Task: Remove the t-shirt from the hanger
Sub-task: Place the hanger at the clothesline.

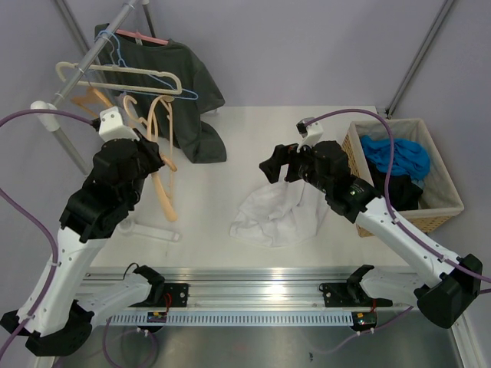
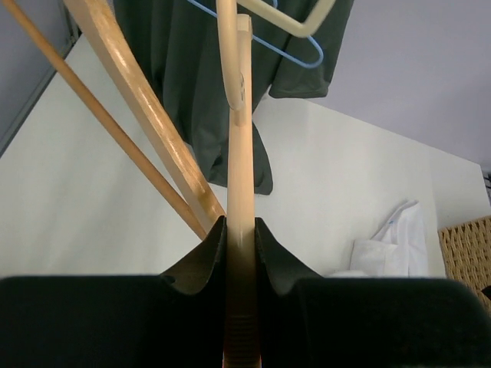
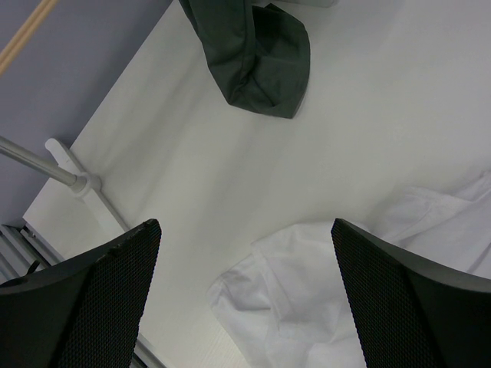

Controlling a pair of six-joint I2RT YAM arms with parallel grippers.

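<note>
My left gripper (image 1: 156, 150) (image 2: 240, 227) is shut on the shaft of a bare cream hanger (image 1: 157, 116) (image 2: 239, 153), held upright beside the rack. A white t-shirt (image 1: 276, 213) lies crumpled on the table, off any hanger; it also shows in the right wrist view (image 3: 330, 307) and the left wrist view (image 2: 393, 244). My right gripper (image 1: 276, 164) (image 3: 244, 227) is open and empty, hovering well above the white shirt. A dark grey t-shirt (image 1: 188, 92) (image 2: 207, 77) (image 3: 257, 46) hangs from the rack, its hem resting on the table.
A clothes rack pole (image 1: 84, 65) at the back left carries cream, blue and pink hangers. A wooden hanger (image 1: 163, 182) (image 2: 146, 107) hangs beside my left gripper. A wicker basket (image 1: 443, 208) with blue and dark clothes stands at the right. The rack's white foot (image 3: 73, 176) lies on the table's left.
</note>
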